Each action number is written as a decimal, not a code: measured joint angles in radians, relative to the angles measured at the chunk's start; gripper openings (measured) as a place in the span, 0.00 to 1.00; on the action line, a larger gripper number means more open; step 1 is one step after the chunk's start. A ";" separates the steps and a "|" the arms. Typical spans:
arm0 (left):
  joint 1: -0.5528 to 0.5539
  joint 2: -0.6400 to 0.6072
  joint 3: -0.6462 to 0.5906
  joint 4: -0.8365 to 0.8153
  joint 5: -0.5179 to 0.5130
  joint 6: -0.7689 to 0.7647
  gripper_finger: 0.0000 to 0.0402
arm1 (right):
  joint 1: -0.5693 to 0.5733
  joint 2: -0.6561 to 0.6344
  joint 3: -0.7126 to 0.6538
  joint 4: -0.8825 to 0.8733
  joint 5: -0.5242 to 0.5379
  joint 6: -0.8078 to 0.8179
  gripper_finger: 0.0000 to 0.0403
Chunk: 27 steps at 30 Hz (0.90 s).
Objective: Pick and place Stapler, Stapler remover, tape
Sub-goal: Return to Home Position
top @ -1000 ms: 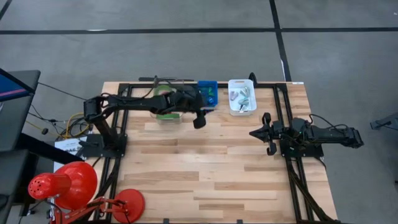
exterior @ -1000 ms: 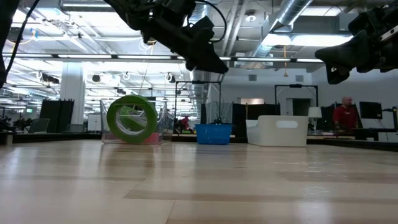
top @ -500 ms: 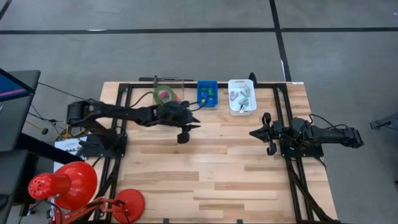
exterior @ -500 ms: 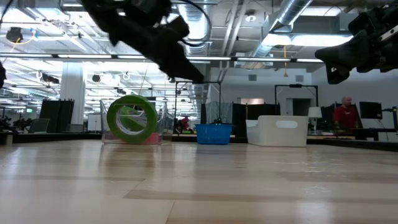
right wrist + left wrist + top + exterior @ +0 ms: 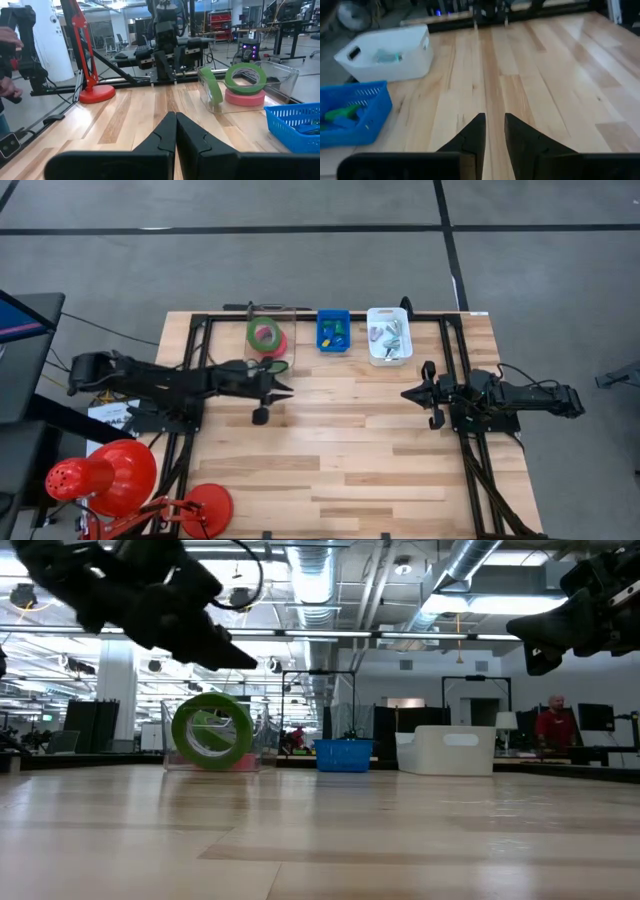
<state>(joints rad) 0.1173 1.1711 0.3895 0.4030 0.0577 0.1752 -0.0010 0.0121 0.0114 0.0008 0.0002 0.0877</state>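
Black two-finger left gripper [image 5: 494,131] hangs over the bare boards of the pale wooden plank table [image 5: 380,470], on its left half, fingers a narrow slit apart with nothing between them. The black right gripper [image 5: 175,122], pinched tight on nothing, hovers over the table's right side, well apart from the bins. The tape is off the open boards. A green ring-shaped tape roll [image 5: 245,75] rests tilted on a red-pink tape roll [image 5: 245,96] inside a clear plastic box [image 5: 282,75] at the table's far edge, and a second green tape roll [image 5: 210,86] stands on edge, leaning at that box's near wall. Beside the box sit a blue mesh plastic bin [image 5: 320,330] and, next along, a white plastic bin [image 5: 390,309]. These rolls look light and stiff, with slick faces and a firm core, and probably too wide to span. The sound hold seems to be across the ring's wall, one finger through the hole, easiest on the leaning roll. Whether that roll stands inside the box or against it I cannot tell, since the clear walls are hard to trace. The bins' contents are too small to name: green and blue shapes in the blue one, silvery bits in the white.
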 joint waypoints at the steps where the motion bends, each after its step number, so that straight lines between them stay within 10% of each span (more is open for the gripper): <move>1: 0.000 -0.020 -0.022 0.026 0.000 0.000 0.15 | 0.000 0.001 0.000 -0.001 0.000 0.000 0.00; 27: -0.001 -0.434 -0.387 0.054 0.183 -0.013 0.01 | 0.000 0.001 0.000 -0.001 0.000 0.000 0.00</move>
<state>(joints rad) 0.1162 0.7373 0.0029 0.4571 0.2409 0.1624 -0.0006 0.0128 0.0116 0.0002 0.0002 0.0875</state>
